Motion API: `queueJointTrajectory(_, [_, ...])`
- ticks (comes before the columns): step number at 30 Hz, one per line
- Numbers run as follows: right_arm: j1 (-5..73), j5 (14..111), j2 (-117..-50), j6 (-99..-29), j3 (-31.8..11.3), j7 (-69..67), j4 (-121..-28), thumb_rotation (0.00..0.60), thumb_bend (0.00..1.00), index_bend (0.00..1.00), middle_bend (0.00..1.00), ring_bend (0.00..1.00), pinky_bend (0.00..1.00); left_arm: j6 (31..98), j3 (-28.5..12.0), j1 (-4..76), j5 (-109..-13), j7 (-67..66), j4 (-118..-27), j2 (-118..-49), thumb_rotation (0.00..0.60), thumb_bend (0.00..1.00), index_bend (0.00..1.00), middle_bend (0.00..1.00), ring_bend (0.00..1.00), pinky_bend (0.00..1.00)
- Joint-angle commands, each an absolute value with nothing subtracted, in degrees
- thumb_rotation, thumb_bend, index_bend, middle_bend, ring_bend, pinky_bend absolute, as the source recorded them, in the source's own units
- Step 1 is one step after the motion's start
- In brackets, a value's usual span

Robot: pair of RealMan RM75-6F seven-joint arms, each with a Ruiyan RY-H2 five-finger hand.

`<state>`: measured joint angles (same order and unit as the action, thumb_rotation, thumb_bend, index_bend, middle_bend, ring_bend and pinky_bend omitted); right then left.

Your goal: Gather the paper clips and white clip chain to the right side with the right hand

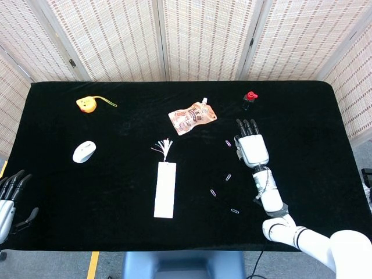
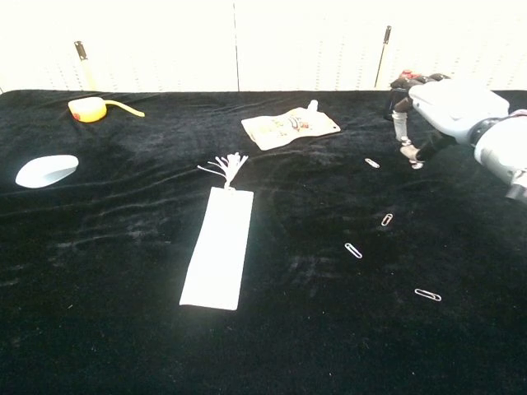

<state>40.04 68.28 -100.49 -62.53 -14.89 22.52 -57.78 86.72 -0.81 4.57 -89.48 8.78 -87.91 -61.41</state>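
Four paper clips (image 2: 372, 163) (image 2: 387, 219) (image 2: 353, 250) (image 2: 427, 295), one bookmark (image 1: 165, 189) (white, tasselled), pouch (image 1: 192, 117), bottle (image 1: 249, 100), tape measure (image 1: 86, 104), mouse (image 1: 84, 151) — two hands (image 1: 251, 146) (image 1: 10, 199)

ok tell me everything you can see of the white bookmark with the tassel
The white bookmark is a long, narrow, flat strip, plain white and apparently card or paper. It lies flat on the black cloth near the table's middle, its long side running away from the robot, slightly slanted in the chest view. A pale tassel of thin threads fans out from its far end. Nothing touches it: the paper clips lie to its right, apart from it, and neither hand is near.
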Motion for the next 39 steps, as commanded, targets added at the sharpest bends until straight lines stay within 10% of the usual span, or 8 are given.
queueJointTrajectory(1, [41.3, 69.0, -103.1, -63.7, -15.8, 21.3, -54.7, 0.6, 0.4, 0.77, 0.09, 0.0, 0.0, 86.6, -0.9, 4.6, -89.2, 9.0, -87.9, -61.3, 0.6, 0.42, 0.0, 0.0, 0.0, 0.0])
queueJointTrajectory(26, [50.5, 69.3, -117.1, -56.4, -18.3, 13.8, -31.4, 0.6, 0.4, 0.77, 0.1, 0.0, 0.0, 88.7, -1.2, 3.3, -88.9, 14.4, -86.4, -60.2, 0.6, 0.42, 0.0, 0.0, 0.0, 0.0])
queueJointTrajectory(39, [43.6, 74.5, -109.6, -66.2, -14.2, 11.7, -43.9, 0.6, 0.4, 0.77, 0.11, 0.0, 0.0, 87.9, -1.1, 3.7, -89.1, 11.6, -86.8, -61.0, 0.6, 0.42, 0.0, 0.0, 0.0, 0.0])
